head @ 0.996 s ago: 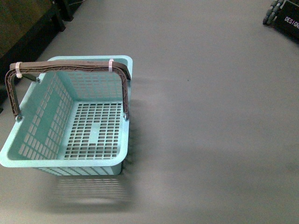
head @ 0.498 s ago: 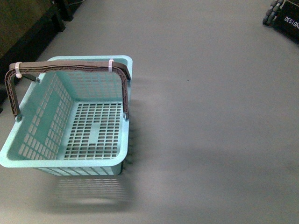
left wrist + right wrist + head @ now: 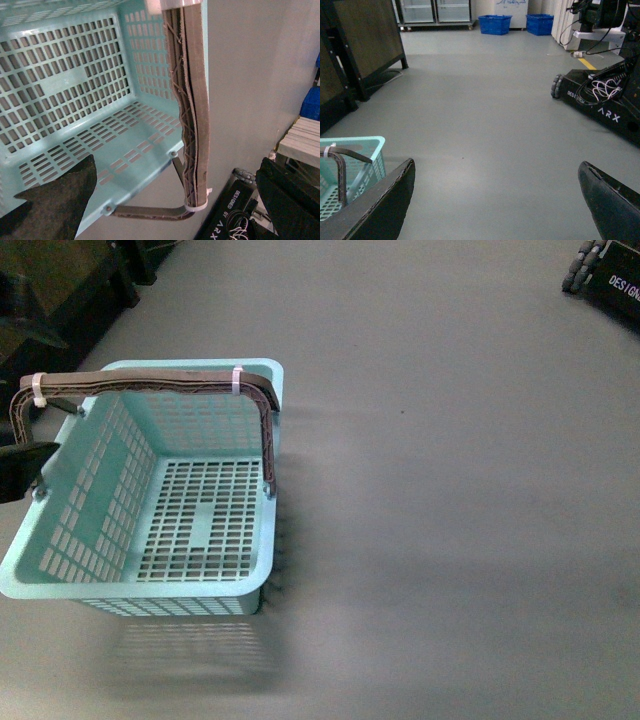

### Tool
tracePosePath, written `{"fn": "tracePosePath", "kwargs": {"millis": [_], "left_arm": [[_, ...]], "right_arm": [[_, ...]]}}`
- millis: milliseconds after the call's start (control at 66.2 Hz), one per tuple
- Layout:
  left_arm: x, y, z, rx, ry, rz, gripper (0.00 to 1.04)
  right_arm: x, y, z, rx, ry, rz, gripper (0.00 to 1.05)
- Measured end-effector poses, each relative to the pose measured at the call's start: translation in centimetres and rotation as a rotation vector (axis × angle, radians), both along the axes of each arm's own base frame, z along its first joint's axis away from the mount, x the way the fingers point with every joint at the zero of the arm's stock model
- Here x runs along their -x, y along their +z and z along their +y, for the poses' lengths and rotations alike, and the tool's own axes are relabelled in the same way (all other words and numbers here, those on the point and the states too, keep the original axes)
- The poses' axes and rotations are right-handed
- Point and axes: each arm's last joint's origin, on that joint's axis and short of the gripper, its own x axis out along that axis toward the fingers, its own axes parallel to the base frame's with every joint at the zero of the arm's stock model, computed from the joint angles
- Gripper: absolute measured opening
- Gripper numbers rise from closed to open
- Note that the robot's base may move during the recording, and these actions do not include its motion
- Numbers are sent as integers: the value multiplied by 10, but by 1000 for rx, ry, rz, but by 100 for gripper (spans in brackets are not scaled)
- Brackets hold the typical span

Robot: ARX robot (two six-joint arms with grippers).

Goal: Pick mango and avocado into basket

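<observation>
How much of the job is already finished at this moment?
Nothing is done yet: the basket is empty. Nothing is in hand: the left gripper, near the basket, and the right gripper are both open and empty. Both picks are left; neither mango nor avocado shows in any view.

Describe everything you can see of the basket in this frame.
The basket is pale aqua plastic, rectangular, with slotted grid walls and floor and a solid rim. Its brown ribbed handle is raised, bolted at both long sides, with two white ties on it. It stands upright on the grey floor, and nothing lies inside.
</observation>
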Motion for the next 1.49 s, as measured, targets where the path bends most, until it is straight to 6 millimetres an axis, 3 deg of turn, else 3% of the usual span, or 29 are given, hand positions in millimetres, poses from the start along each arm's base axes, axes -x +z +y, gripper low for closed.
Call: {"fn": "tracePosePath", "kwargs": {"millis": [121, 317, 559, 679, 951, 1102, 1177, 1298, 1494], "left_arm": [[-28, -11, -12, -1, -26, -12, 96], [-55, -30, -25, -19, -54, -7, 96], [-81, -46, -30, -44, -67, -9, 96], [-84, -52, -32, -50, -72, -3, 96], [-83, -57, -36, -48, -88, 9, 52], [-84, -57, -37, -28, -66, 35, 22], [-84, -56, -39, -7, -68, 35, 16], [-83, -53, -40, -5, -76, 28, 16], [-60, -37, -32, 15, -55, 25, 15]], "right_arm": [[0, 0, 0, 0, 0, 0, 96], [0, 0, 0, 0, 0, 0, 96], [0, 0, 0, 0, 0, 0, 96], [0, 0, 0, 0, 0, 0, 96], [0, 0, 0, 0, 0, 0, 96], [0, 0, 0, 0, 0, 0, 96], [0, 0, 0, 0, 0, 0, 96], [0, 0, 0, 0, 0, 0, 96], [0, 0, 0, 0, 0, 0, 96]]}}
